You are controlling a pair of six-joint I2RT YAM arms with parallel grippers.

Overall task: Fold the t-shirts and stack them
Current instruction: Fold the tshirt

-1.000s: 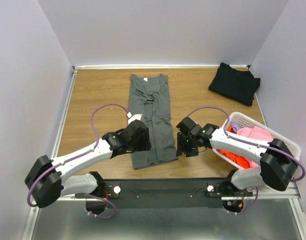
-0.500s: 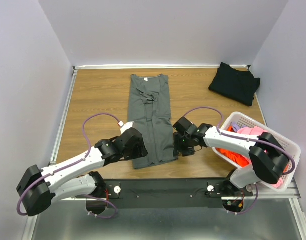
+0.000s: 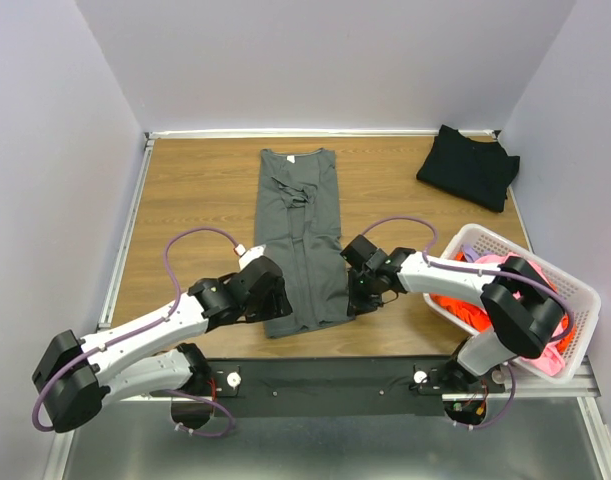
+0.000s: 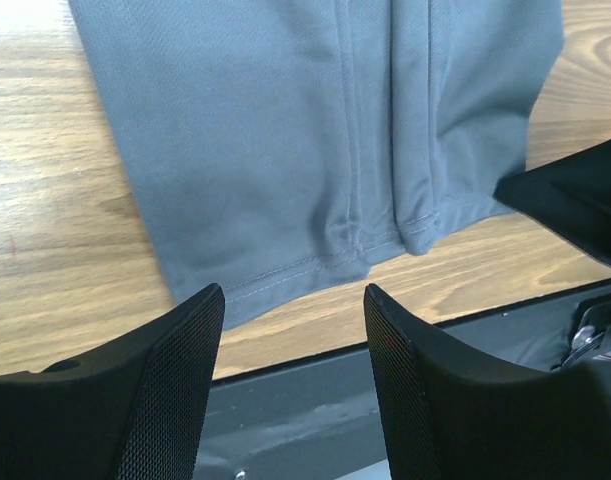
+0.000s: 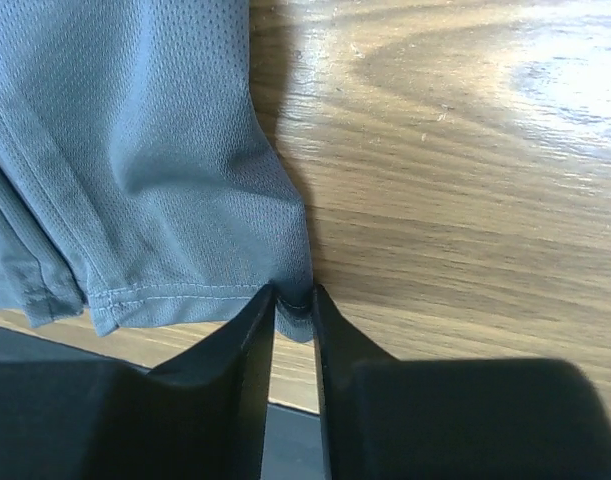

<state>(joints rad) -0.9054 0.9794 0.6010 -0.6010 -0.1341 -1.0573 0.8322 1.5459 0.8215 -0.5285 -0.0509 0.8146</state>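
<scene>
A dark grey t-shirt (image 3: 303, 230) lies as a long narrow strip on the wooden table, collar at the far end. My right gripper (image 3: 353, 304) is at its near right hem corner. In the right wrist view the gripper (image 5: 293, 295) is shut on that corner of the grey cloth (image 5: 135, 150). My left gripper (image 3: 277, 298) hovers over the near left hem corner. In the left wrist view it (image 4: 291, 292) stands open, with nothing between its fingers and the grey hem (image 4: 285, 150) just beyond them. A folded black t-shirt (image 3: 469, 165) lies at the far right.
A white slatted basket (image 3: 485, 236) stands at the near right, holding a pink shirt (image 3: 507, 268) and an orange shirt (image 3: 473, 314). The table's near edge and a dark metal rail (image 3: 315, 372) run just in front of the hem. White walls close in both sides.
Both arms have moved toward the near hem of the grey shirt. The right gripper moved left onto the hem corner and closed on it. The left gripper stays open.
</scene>
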